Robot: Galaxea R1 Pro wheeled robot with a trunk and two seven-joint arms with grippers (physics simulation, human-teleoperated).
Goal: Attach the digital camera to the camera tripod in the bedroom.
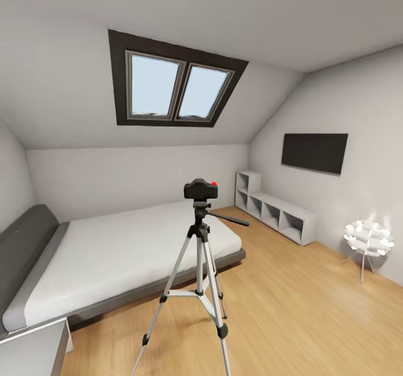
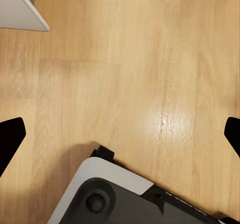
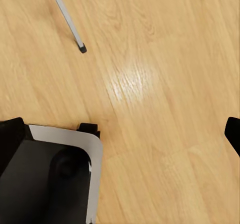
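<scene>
Bedroom: bed behind the camera tripod. Digital camera already sits on the tripod head, well above and ahead of both claws. Left gripper and right gripper are released, hanging over bare floor, one tripod foot near the right. Attach step looks done; next, verify seating only.
</scene>
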